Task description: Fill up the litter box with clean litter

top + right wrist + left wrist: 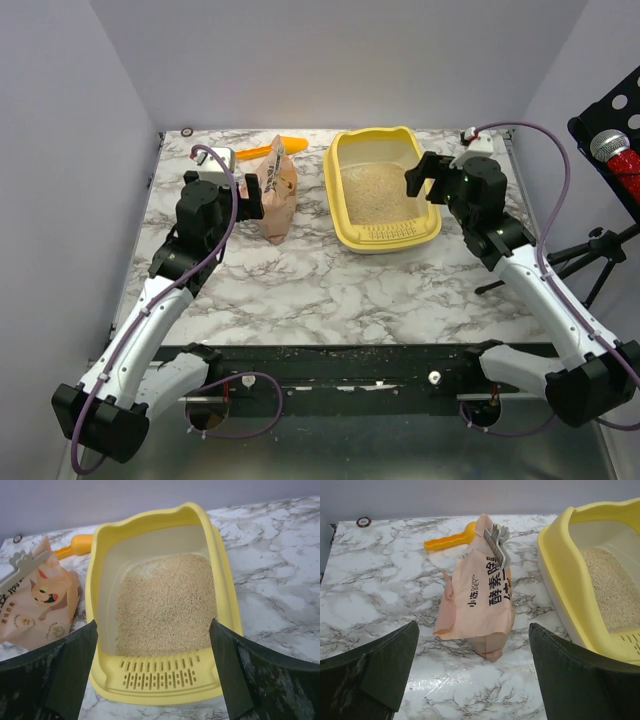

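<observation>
The yellow litter box (345, 215) stands at the back middle of the marble table, slotted lip toward me. Beige litter (376, 192) covers its floor, also seen in the right wrist view (167, 602). The pinkish-tan bag (279, 190) stands left of the box, clipped at the top (496, 542). My left gripper (252, 196) is open and empty, just left of the bag. My right gripper (422, 177) is open and empty at the box's right rim; the box (160, 680) lies between its fingers in the wrist view.
An orange scoop (272, 150) lies behind the bag, also in the left wrist view (450, 539). A small dark disc (187, 131) sits at the back left corner. A microphone on a stand (614, 150) is off the table to the right. A few whitish marks speckle the front black rail (350, 355).
</observation>
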`<control>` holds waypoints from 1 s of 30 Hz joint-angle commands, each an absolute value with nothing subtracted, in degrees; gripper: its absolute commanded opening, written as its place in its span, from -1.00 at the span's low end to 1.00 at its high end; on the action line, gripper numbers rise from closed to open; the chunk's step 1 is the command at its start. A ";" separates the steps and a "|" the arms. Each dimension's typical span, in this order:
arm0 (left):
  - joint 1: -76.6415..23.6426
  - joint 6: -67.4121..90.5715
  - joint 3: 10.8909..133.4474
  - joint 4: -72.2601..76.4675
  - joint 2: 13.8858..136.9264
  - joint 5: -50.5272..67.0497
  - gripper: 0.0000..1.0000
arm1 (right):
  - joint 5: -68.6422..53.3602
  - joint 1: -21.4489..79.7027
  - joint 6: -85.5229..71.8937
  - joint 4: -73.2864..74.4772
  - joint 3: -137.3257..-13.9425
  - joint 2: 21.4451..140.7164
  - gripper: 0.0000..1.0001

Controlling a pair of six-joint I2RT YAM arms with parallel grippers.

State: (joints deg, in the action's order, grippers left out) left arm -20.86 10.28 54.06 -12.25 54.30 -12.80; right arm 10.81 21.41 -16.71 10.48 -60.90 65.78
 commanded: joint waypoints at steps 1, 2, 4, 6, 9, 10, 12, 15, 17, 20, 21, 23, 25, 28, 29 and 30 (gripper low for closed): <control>-21.01 10.82 52.83 -11.61 53.79 -10.20 0.97 | 16.86 21.45 -18.19 10.44 -61.51 63.36 1.00; -21.01 10.55 52.30 -10.64 53.88 -9.67 0.97 | 18.53 21.53 -18.80 12.72 -62.48 63.80 1.00; -21.27 10.81 51.94 -10.37 54.23 -9.93 0.97 | 20.82 21.53 -18.20 15.72 -63.89 64.25 1.00; -21.44 11.34 52.29 -10.72 54.40 -10.45 0.97 | 19.09 21.53 -16.45 15.30 -63.11 63.55 1.00; -21.45 10.72 53.87 -11.86 55.02 -12.38 0.97 | 10.57 21.53 -13.98 12.49 -61.96 62.49 1.00; -21.45 10.29 54.49 -12.56 55.37 -12.57 0.98 | 9.15 21.53 -14.06 12.39 -62.22 62.66 1.00; -21.36 10.28 55.98 -13.71 56.33 -12.66 0.98 | 7.57 21.53 -13.80 13.18 -63.36 63.54 1.00; -21.45 10.72 58.70 -15.46 58.79 -11.96 0.97 | 5.20 21.53 -13.71 14.94 -64.51 65.12 1.00; -21.45 10.90 60.20 -16.26 60.55 -12.30 0.98 | 3.35 21.53 -14.06 15.03 -64.42 65.91 1.00; -21.45 10.90 62.57 -17.40 63.80 -13.18 0.98 | 0.45 21.53 -15.11 14.33 -63.99 67.23 1.00; -21.45 10.81 63.10 -17.32 64.85 -13.01 0.97 | 0.44 21.53 -15.47 14.15 -63.90 67.76 1.00; -21.53 10.81 64.33 -17.40 67.57 -12.31 0.97 | -2.54 21.53 -15.91 14.15 -63.72 68.55 1.00; -21.62 10.72 65.47 -17.32 70.04 -12.48 0.97 | -3.42 21.53 -16.17 14.15 -63.46 68.99 1.00; -21.80 10.37 66.35 -16.79 73.90 -13.71 0.97 | -3.78 21.62 -16.35 13.97 -63.11 69.00 1.00; -21.80 10.37 66.62 -16.44 74.96 -14.15 0.97 | -3.69 21.62 -16.43 13.97 -63.02 68.91 1.00; -21.88 10.46 66.80 -16.35 76.36 -14.67 0.98 | -3.78 21.62 -16.44 13.97 -62.84 68.82 1.00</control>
